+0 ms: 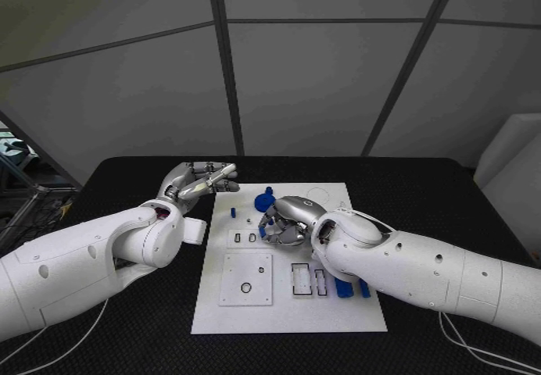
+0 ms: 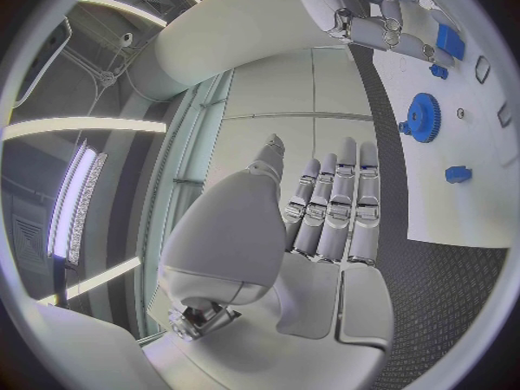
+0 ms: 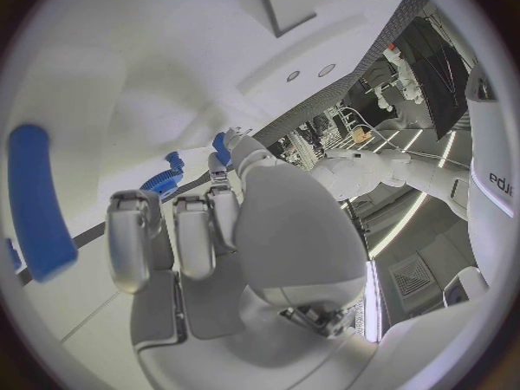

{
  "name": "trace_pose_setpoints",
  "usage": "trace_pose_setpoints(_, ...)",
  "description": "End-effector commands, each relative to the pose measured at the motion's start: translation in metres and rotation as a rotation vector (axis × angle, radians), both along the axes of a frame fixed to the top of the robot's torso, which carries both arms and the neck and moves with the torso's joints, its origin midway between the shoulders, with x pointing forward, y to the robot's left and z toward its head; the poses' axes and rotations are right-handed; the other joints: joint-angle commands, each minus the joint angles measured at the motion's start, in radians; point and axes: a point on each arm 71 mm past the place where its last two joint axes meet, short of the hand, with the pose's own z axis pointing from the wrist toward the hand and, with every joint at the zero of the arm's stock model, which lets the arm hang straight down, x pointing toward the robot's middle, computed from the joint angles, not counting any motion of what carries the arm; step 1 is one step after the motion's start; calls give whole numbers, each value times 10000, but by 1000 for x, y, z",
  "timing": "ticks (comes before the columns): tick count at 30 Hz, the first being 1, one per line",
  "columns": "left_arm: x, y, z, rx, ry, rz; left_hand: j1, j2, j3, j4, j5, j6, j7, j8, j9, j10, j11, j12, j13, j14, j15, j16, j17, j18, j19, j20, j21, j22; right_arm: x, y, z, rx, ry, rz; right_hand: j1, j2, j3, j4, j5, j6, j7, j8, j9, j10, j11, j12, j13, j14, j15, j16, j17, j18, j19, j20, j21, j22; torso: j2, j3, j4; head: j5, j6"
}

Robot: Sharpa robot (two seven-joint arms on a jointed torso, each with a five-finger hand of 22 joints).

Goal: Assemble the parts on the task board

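Task board mid-counter; blue gear near its far edge. Right hand curled over the board, grasp hidden. Left hand fingers straight, together, holding nothing.

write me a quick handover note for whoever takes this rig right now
Left hand: raised off the board's left edge, fingers straight, holds nothing.
Right hand: down over the middle of the board, fingers curled; whether it grips a part cannot be told.
Parts: blue gear near the far edge, a small peg left of it, blue bars by the slots under the right forearm.
Done: unclear. Left: loose parts remain to be seated.
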Motion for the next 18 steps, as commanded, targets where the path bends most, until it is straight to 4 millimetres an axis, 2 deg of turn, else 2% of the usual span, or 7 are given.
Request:
trace_pose_setpoints(1,0,-2,1,2,-63,-91,-21,56,-43,0,-53,-8,51,-59,-2,-35,16,-39,-7,-49,5,-46,14,-182,-5,64,-67,-12,0,2,0,-200,-125,42,-30,52,74,-9,42,151,-98,74,70,-33,-20,-43,506,723,-66,13,1236,9,279,-62,34,1711,-7,-4,-4,-4,-19)
trace_pose_setpoints(13,1,-2,1,-1,-55,-98,-27,56,-51,1,-55,-4,50,-61,-1,-31,16,-38,-6,-51,6,-50,17,-182,-7,65,-69,-13,0,7,-3,-388,70,135,-102,33,77,7,31,140,-93,67,69,-35,-17,-50,503,721,-67,6,1224,10,277,-66,32,1709,-8,-3,4,-4,-23)
trace_pose_setpoints(18,1,-3,1,-2,-51,-101,-27,56,-51,1,-55,-4,50,-61,-1,-31,16,-38,-6,-51,6,-50,17,-182,-7,65,-69,-13,0,7,-4,-541,211,149,-230,-44,65,27,-3,66,-72,22,54,-82,-3,-111,450,714,-58,-12,1193,22,235,-65,4,1659,-12,-3,7,-3,-27)
